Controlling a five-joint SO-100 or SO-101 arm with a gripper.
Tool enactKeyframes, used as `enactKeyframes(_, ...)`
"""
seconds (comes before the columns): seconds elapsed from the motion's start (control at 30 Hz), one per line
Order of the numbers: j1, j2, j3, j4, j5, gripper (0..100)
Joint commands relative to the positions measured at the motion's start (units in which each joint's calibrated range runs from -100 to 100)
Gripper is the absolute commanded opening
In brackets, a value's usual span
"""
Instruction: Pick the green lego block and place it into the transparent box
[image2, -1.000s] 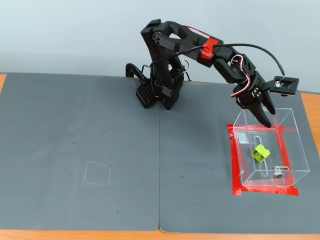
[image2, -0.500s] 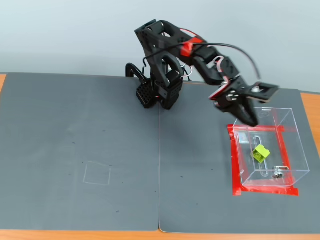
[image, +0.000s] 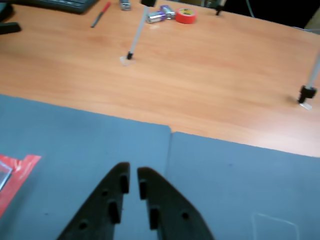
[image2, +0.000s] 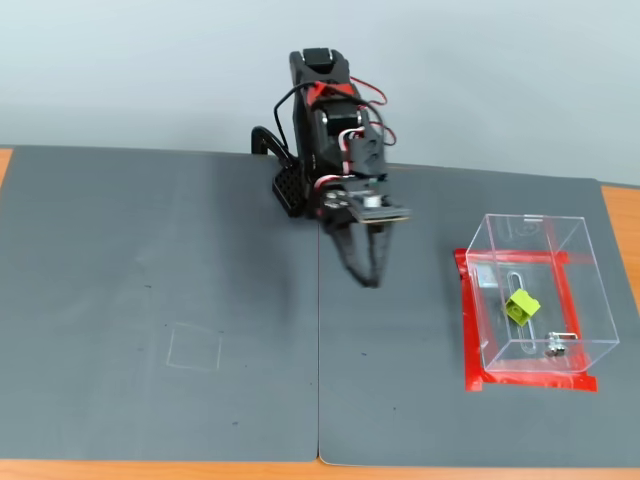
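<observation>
Fixed view, left to right. Faint square outline (image2: 194, 348) on the grey mat (image2: 160, 300) at about 8 o'clock from centre. Arm (image2: 330, 130) at 12 o'clock; claw (image2: 365, 275) hangs just right of the mat seam, holding nothing, well apart from the box. Wrist view: claw (image: 132, 172) jaws nearly together, narrow gap at the tips. At 3 o'clock, transparent box (image2: 560, 235) edged by red tape (image2: 472, 335). Green lego block (image2: 521, 305) lies tilted inside on the box base, 1 brick only.
</observation>
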Motion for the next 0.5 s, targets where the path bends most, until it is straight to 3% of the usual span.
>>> enactKeyframes(0.0,4.3,-4.3,2.2,0.2,-0.2,2)
enactKeyframes(0.47,6.9,-25.4,27.5,0.2,-0.3,2)
